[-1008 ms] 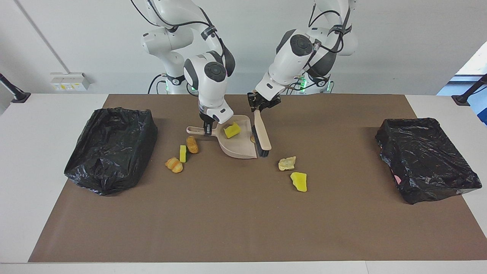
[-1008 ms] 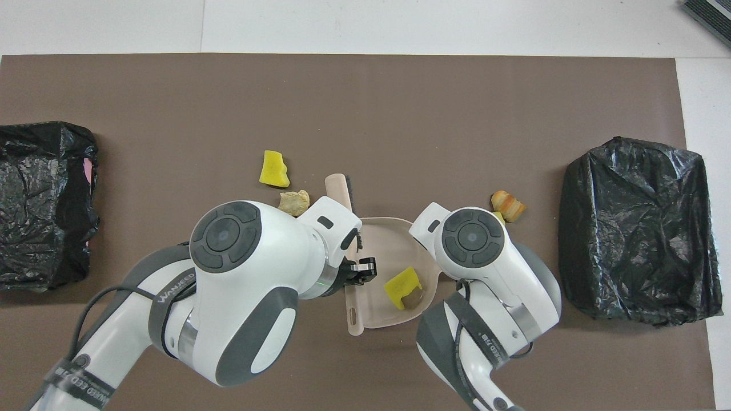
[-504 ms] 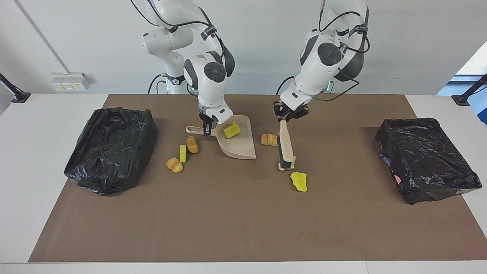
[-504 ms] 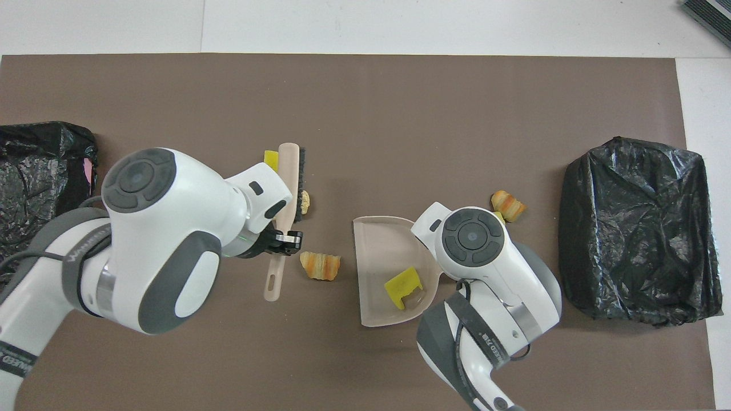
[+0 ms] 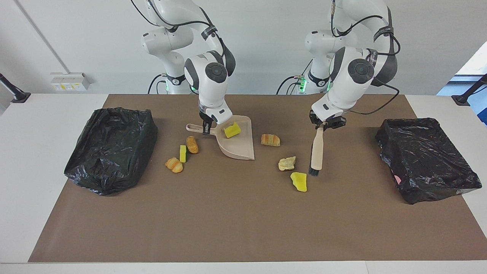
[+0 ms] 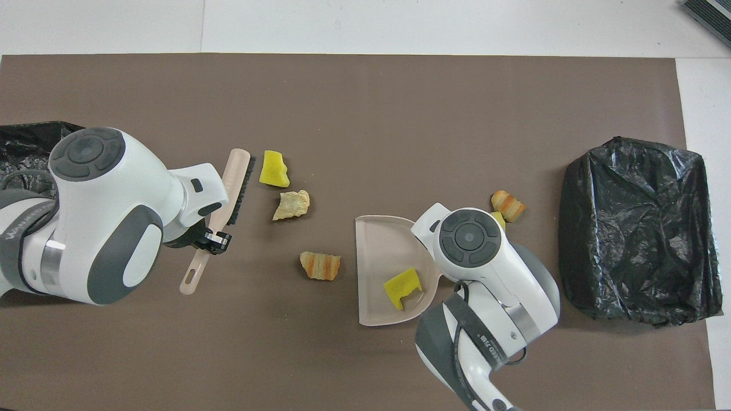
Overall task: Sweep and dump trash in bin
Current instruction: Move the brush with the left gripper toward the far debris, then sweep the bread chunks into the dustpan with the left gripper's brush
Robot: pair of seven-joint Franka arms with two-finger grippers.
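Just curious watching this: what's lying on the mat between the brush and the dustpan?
Three pieces, clearest in the overhead view: a yellow sponge chunk, a pale tan lump and an orange bread-like lump lie between brush and dustpan.

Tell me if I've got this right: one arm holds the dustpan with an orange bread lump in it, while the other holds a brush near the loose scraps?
Nearly. The piece in the dustpan is a yellow sponge piece, not bread; both views show it. The right gripper does hold the pan's handle, and the left gripper the brush.
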